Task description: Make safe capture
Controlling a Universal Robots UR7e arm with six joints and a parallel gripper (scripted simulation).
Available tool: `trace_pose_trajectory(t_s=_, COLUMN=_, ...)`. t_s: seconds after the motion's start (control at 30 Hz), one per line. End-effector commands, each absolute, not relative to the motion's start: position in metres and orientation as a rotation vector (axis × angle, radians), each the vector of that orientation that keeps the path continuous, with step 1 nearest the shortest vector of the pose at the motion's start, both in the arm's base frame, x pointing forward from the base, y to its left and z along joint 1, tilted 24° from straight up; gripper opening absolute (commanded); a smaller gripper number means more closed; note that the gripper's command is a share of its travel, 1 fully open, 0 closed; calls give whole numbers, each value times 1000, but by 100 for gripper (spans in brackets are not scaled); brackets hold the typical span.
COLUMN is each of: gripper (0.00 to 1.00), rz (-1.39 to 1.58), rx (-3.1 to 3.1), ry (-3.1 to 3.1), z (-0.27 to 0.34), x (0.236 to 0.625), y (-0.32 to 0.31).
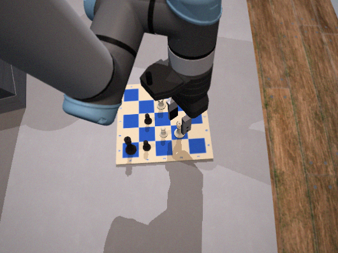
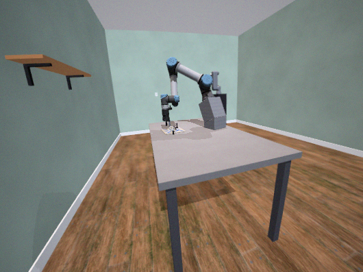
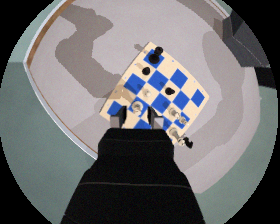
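My gripper (image 1: 179, 120) (image 3: 137, 111) (image 2: 168, 124) is open and empty, above the board (image 1: 121, 162) (image 3: 107, 111). A tall white piece (image 1: 179, 132) (image 3: 137, 106) stands on a blue square just beyond the fingertips in the wrist view. A white pawn (image 1: 163, 132) (image 3: 147, 93) stands beside it. A tall black piece (image 1: 130, 148) (image 3: 154, 58) stands on a blue corner square, beside a black pawn (image 1: 146, 146) (image 3: 146, 71). Another black pawn (image 1: 148, 120) (image 3: 170, 91) stands farther in. Two white pieces (image 3: 173, 112) (image 3: 183, 120) stand close together.
Another white piece (image 3: 174, 133) and a black piece (image 3: 188, 143) show near the board's edge beside the gripper body; whether the black one stands on the board is unclear. The arm hides part of the board in the top view. The grey table (image 1: 64, 190) (image 2: 219, 153) surrounds the board.
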State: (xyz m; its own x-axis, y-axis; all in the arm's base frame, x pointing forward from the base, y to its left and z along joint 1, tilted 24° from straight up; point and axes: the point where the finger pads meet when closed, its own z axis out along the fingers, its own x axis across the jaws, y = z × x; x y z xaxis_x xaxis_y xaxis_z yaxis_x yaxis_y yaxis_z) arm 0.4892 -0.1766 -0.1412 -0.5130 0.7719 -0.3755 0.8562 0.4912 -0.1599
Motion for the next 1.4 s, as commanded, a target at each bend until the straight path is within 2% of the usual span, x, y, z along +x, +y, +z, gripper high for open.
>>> trace_pose_trajectory(t_s=0.0, gripper=79, rz=-479, rx=1386, ry=2484, z=-152, x=490, y=-181)
trace_pose_trajectory(t_s=1.37, gripper=79, rz=-479, rx=1386, ry=2484, z=-163, x=491, y=-187)
